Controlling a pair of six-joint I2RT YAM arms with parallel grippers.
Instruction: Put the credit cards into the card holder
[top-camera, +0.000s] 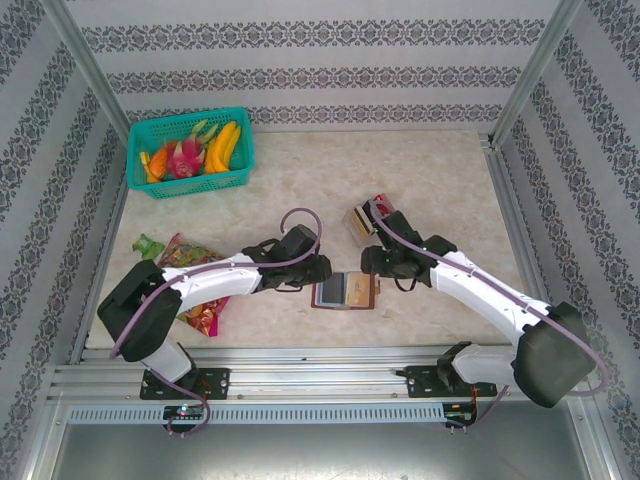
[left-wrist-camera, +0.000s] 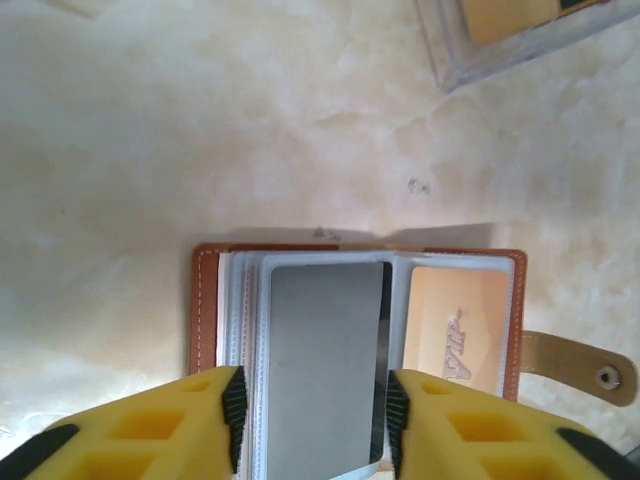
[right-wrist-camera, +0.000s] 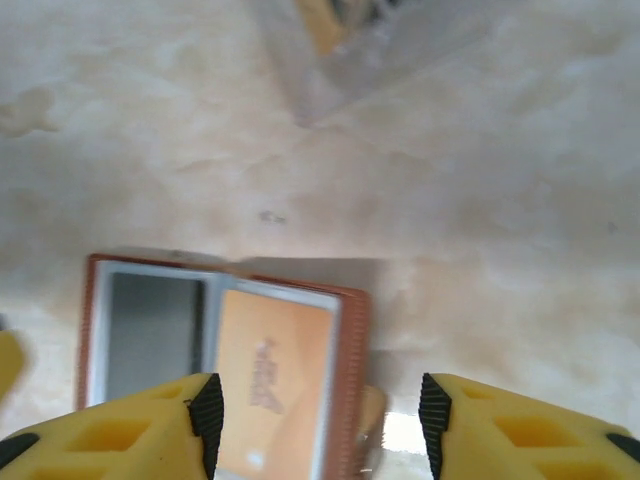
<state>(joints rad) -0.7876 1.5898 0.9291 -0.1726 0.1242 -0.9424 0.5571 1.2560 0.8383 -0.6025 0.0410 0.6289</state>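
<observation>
Now left pincer (left-wrist-camera: 313, 405) stands parted over the open card holder (left-wrist-camera: 205, 310); right pincer (right-wrist-camera: 320, 405) parted wide too

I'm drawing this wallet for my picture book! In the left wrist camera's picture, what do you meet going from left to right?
The wallet and its brown edge → dark grey card → tan card → snap tab.

The white left arm (top-camera: 200, 280) bends in from its base toward the middle, with the left gripper (top-camera: 318, 272) held low and its yellow, black-padded fingers (left-wrist-camera: 170, 430) parted. The white right arm (top-camera: 480, 290) angles inward opposite. The right gripper (top-camera: 372, 262) sits near the left one, its fingers (right-wrist-camera: 520, 430) spread wider.
</observation>
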